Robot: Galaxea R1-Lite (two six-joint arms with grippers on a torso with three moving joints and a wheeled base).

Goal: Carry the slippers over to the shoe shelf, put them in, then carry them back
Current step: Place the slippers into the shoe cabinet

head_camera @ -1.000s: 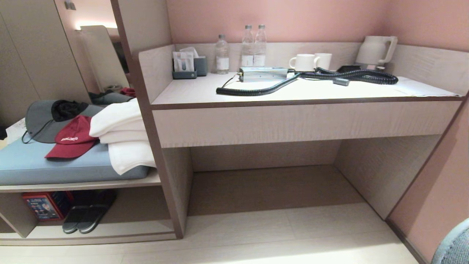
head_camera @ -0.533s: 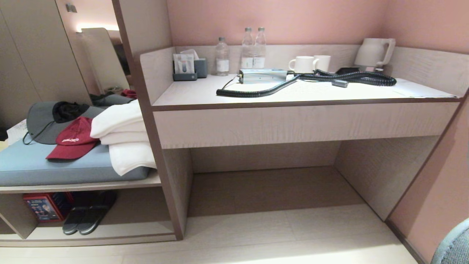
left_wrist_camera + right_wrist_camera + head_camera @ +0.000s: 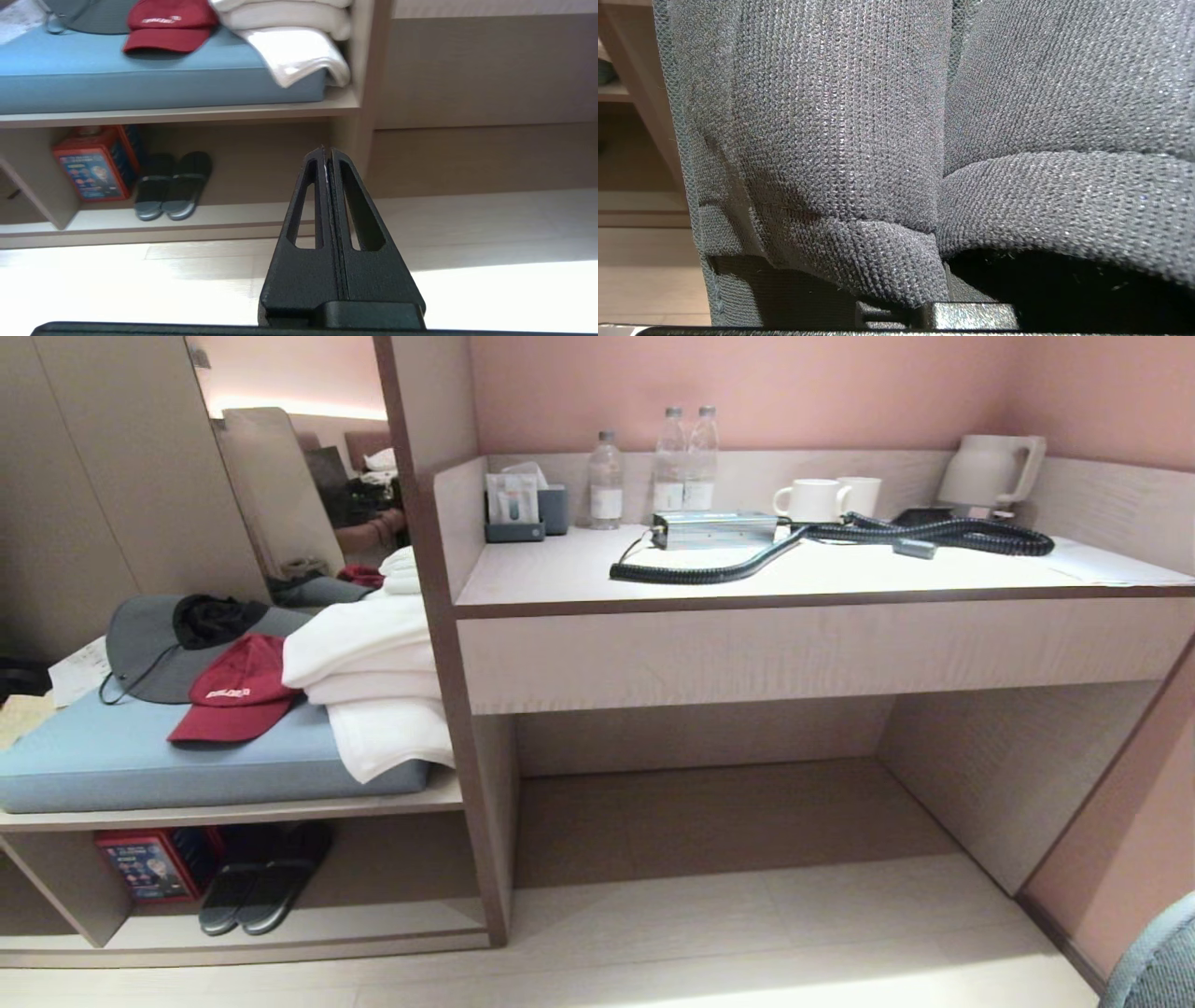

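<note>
The right wrist view is almost wholly filled by grey-blue knitted fabric slippers (image 3: 887,140), pressed against the lens with two straps side by side, so the right end effector is hidden beneath them; its fingers sit together, seemingly clamped on the slippers, though the grip itself cannot be made out. Neither arm shows in the head view. The left end effector (image 3: 328,151) hangs above the pale floor, its black fingers (image 3: 313,196) pressed together and empty. The low beige wood-grain shoe shelf (image 3: 280,933) lies at the left, under a blue cushion (image 3: 140,765) — cut off by the frame edge — bearing a red cap (image 3: 238,695) and folded white towels (image 3: 373,691). Inside it stand a darker pair of slippers (image 3: 266,887) and a red box (image 3: 149,863), partly shadowed. Against the earlier frames the whole scene has shifted rightwards — the camera moved, not the things. The table (image 3: 794,574) carries bottles, mugs and a coiled black cable (image 3: 840,537).
</note>
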